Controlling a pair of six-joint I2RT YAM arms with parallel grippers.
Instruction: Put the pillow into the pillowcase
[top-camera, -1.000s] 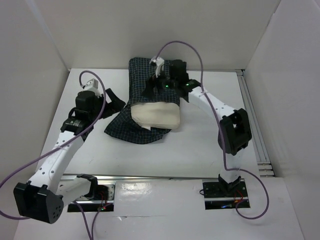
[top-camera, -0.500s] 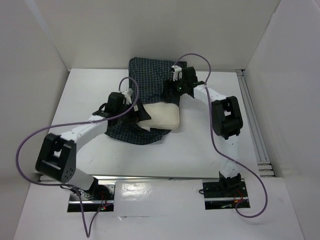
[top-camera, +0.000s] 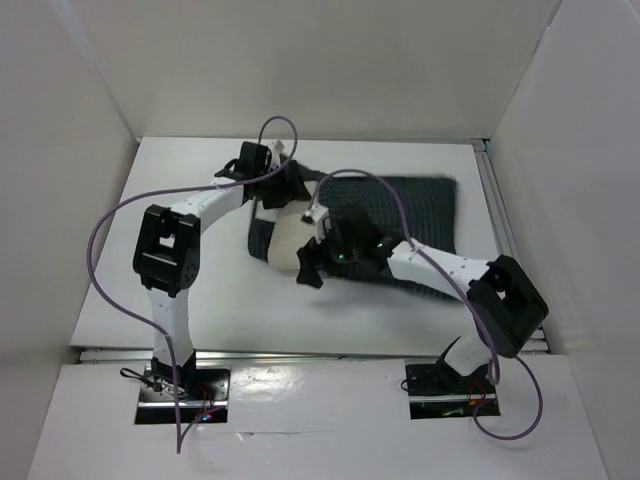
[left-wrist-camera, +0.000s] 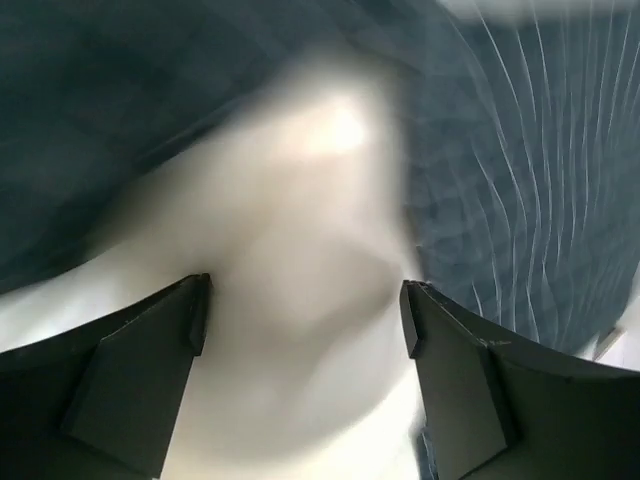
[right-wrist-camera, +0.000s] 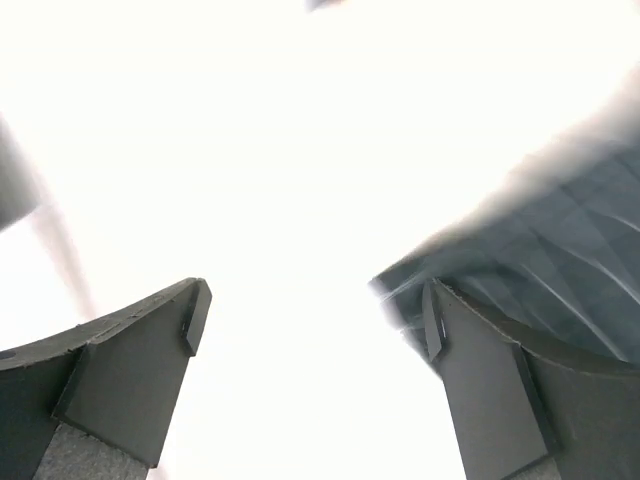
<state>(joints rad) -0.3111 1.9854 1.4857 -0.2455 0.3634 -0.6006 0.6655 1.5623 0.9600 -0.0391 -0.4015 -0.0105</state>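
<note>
White counter before you: the pillow (top-camera: 285, 238) sits partly tucked in the pillowcase (top-camera: 420, 200). Behind the pillow, the left end effector (left-wrist-camera: 305, 300) gapes apart. In front, the right end effector (right-wrist-camera: 310, 300) gapes too.

The top camera sits high up behind the arms and looks down and forward. It is far off, so it sees the whole table (top-camera: 200, 290), with the arm bases (top-camera: 175, 385) at the bottom edge. The left wrist camera is very near. It looks out between its own two fingers (left-wrist-camera: 130, 380) at the pillow (left-wrist-camera: 300, 280) and the pillowcase (left-wrist-camera: 520, 180), all blurry. The right wrist camera is just as near. Most of its view is bright white, with some pillowcase on the right. All three views share the pillowcase.
</note>
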